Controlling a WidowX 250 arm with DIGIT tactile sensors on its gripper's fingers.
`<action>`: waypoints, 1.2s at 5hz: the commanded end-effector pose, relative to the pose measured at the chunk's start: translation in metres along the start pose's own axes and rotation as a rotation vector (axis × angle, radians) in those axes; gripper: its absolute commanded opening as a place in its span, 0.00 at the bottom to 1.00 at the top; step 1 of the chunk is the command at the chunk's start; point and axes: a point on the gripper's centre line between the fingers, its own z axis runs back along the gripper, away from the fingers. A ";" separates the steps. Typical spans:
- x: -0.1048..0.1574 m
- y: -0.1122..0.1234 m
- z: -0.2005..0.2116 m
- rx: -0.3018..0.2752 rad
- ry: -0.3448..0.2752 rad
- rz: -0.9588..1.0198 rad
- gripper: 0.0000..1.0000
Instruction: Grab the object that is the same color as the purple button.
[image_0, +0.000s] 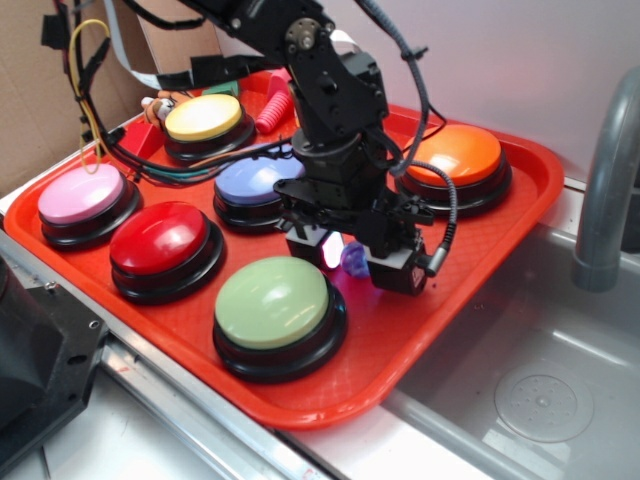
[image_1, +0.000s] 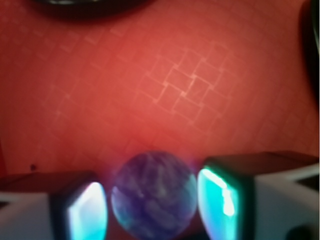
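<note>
- Right up close in the wrist view, the purple marbled ball (image_1: 154, 195) sits squarely between the two glowing pads (image_1: 87, 210) of the claw (image_1: 150, 202), low on the red tray (image_1: 175, 90).
- The claw is partly open: a thin gap shows on each side of the ball, the left one very slim, so I cannot say for certain that either pad is touching it. I'd call it bracketed, not yet gripped.
- The relation that matters: the ball lies dead centre on the closing line, no offset left or right. A ball has no long axis, so a straight squeeze should be all that's needed, in my judgement.
- One risk: it's glossy and round, so it could squirt forward across the tray if the pads meet it off-centre.
- From the exterior view, the claw (image_0: 345, 255) is down at tray level with the ball (image_0: 354, 258) peeking out between its fingers, just behind the green button (image_0: 272, 302).
- Further back, partly behind the arm, sits the purple button (image_0: 252, 182), the colour match for the ball.
- Beyond that lie the yellow button (image_0: 203, 117) and the orange button (image_0: 455, 155) towards the tray's far edge.
</note>
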 end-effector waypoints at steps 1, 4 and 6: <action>0.020 -0.020 0.059 -0.037 -0.084 -0.037 0.00; 0.013 0.004 0.179 -0.026 -0.175 -0.095 0.00; -0.002 0.021 0.201 -0.009 -0.161 -0.090 0.00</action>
